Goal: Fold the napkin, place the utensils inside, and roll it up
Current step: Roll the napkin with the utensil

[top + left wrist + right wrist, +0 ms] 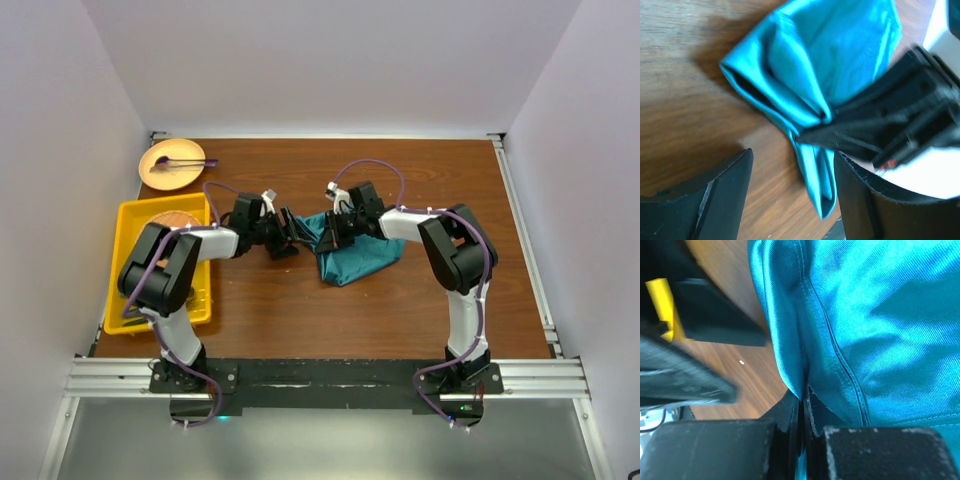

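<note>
The teal napkin (358,256) lies bunched on the wooden table, right of centre. My right gripper (334,232) is shut on a fold at the napkin's left edge; in the right wrist view the cloth (875,325) is pinched between the closed fingers (802,407). My left gripper (291,236) faces it from the left and stands open. In the left wrist view a hanging corner of the napkin (815,170) dangles between its fingers, close to the right finger (865,200) and apart from the left one. A utensil is in view on a plate at the far left.
A yellow tray (130,262) sits at the left under the left arm, with a round brown item (175,218) in it. Behind it is a tan plate (170,165) carrying a thin stick with a purple end (186,161). Rails line the table's right side.
</note>
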